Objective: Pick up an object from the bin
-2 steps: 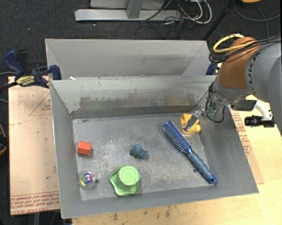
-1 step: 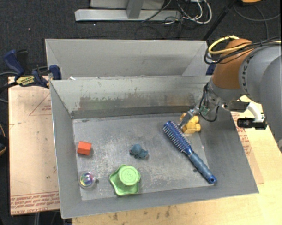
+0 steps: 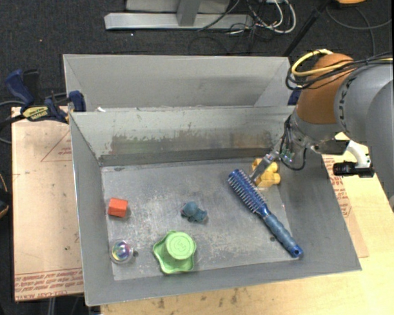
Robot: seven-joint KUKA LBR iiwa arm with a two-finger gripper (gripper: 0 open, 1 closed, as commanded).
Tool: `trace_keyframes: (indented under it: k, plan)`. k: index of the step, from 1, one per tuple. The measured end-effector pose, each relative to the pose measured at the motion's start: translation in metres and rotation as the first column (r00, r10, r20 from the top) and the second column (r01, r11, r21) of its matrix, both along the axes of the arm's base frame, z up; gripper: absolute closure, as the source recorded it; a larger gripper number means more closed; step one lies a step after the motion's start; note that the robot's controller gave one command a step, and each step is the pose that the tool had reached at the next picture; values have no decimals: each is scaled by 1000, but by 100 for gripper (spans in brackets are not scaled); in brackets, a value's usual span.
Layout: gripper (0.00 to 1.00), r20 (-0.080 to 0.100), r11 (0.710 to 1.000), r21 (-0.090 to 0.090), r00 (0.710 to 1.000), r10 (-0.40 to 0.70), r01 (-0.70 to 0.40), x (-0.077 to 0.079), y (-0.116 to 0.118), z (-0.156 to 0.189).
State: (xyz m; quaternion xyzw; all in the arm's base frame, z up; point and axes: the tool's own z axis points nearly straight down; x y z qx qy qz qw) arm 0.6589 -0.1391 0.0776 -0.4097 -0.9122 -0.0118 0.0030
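The gripper (image 3: pixel 270 163) is low in the right rear part of the bin (image 3: pixel 183 131), over a small yellow toy (image 3: pixel 269 177) lying near the foot of the back wall. Whether the gripper is open or closed cannot be told. A blue hairbrush (image 3: pixel 260 209) lies just beside the toy, with its handle toward the front right corner. An orange block (image 3: pixel 118 208), a small blue figure (image 3: pixel 194 212), a green lid (image 3: pixel 175 252) and a shiny ball (image 3: pixel 121 252) lie well apart to the left.

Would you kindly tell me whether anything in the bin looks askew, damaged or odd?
Nothing stands out. The brush, red block, blue toy, green lid and shiny ball lie apart on the bin floor, none visibly broken. The gripper is at a yellow thing beside the brush's head.
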Motion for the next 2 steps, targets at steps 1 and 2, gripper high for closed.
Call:
trace_keyframes:
  k: [1,2]
  plan:
    - [100,9,1000,-5,1000,-1,1,1,-2,0]
    - [100,7,1000,-26,1000,2,-2,4,-1,99]
